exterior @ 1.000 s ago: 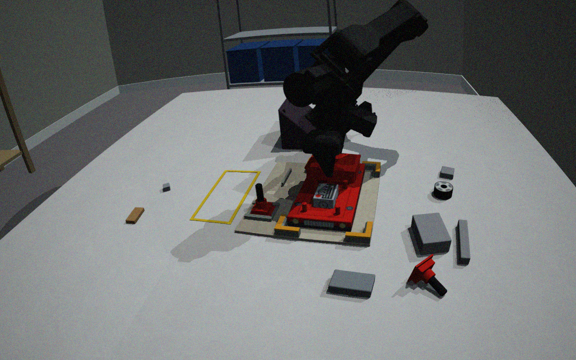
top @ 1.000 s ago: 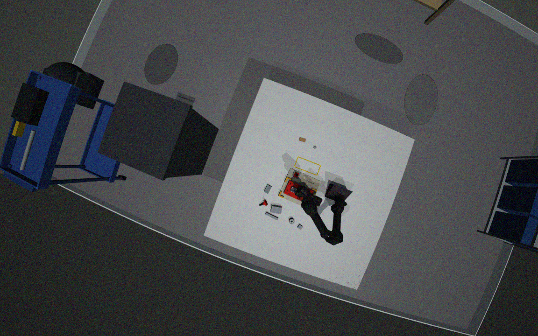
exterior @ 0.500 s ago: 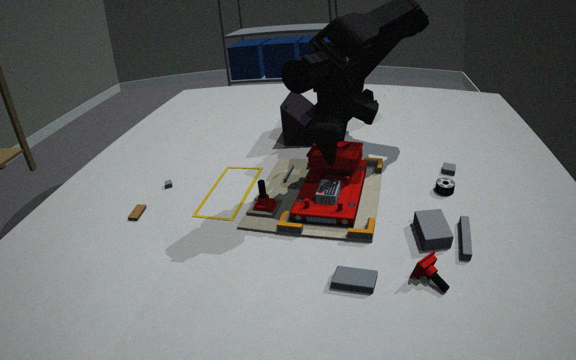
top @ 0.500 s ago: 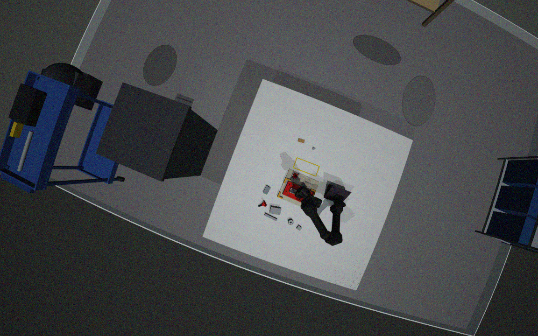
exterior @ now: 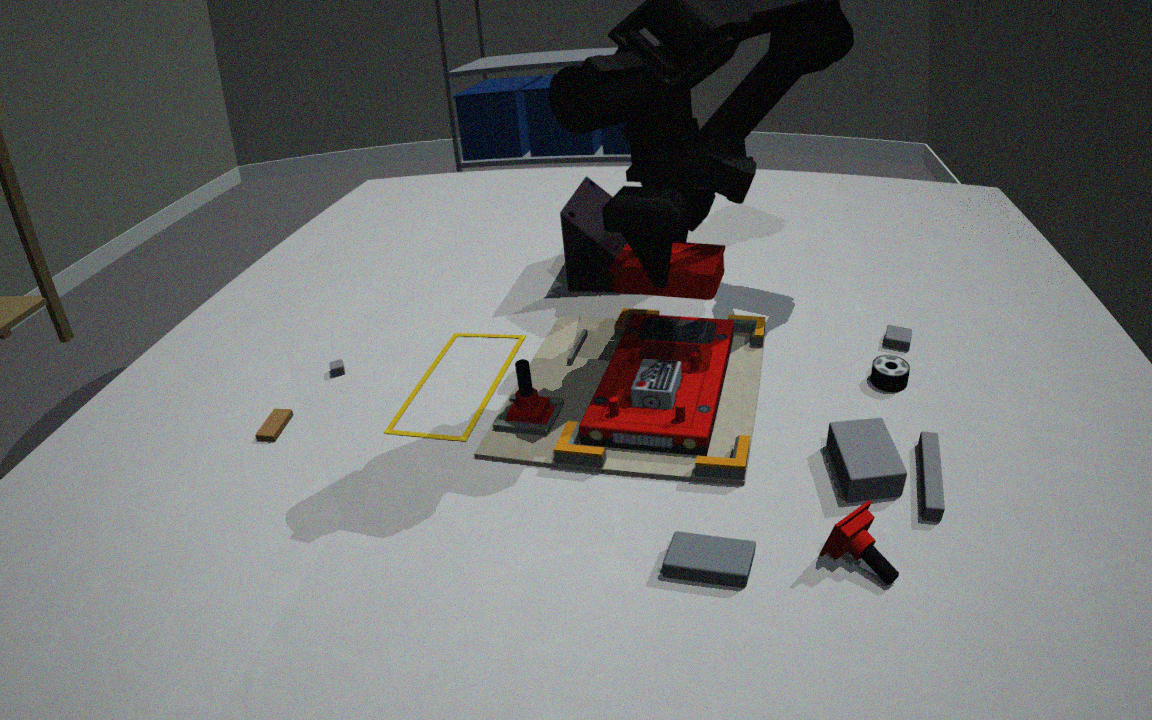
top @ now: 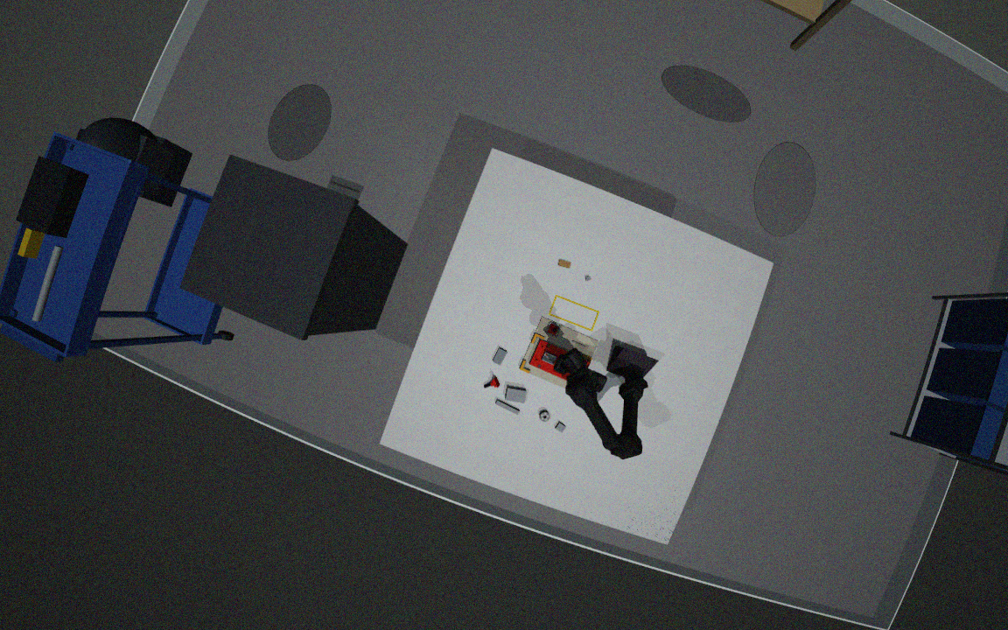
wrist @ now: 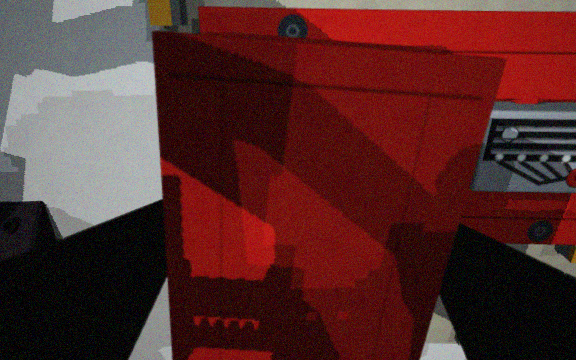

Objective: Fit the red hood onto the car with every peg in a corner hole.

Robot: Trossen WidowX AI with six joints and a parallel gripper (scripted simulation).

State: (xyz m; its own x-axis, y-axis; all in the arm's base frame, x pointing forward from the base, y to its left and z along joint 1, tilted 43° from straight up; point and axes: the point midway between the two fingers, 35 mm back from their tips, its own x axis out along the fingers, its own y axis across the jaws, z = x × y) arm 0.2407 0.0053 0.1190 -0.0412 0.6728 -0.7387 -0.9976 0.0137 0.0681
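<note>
Your claw [exterior: 659, 273] [wrist: 305, 222] is clamped on the hood [exterior: 696, 268] [wrist: 288, 165], with a dark finger against each side of the red shell. In the exterior view you have the hood raised behind the far end of the car chassis [exterior: 602, 420] [wrist: 393, 25], apart from its deck; from the wrist, it overlaps part of the chassis.

The chassis sits in the jig [top: 527, 356] [exterior: 755, 402] on the white surface [top: 460, 258] [exterior: 204, 582], between orange corner brackets. Its engine block [top: 549, 357] [exterior: 656, 385] [wrist: 540, 150] is in place, and you can see red pegs standing around it, free of the hood.

On the jig's board beside the chassis, you have a red piece with an upright black handle [exterior: 528, 402]. A yellow outline [top: 574, 312] [exterior: 426, 383] marks the surface near the board. Across from it, on the other side of the jig, you see a black wheel [top: 543, 414] [exterior: 889, 374], several grey blocks and a tilted red piece with a black handle [top: 493, 381] [exterior: 857, 541].
</note>
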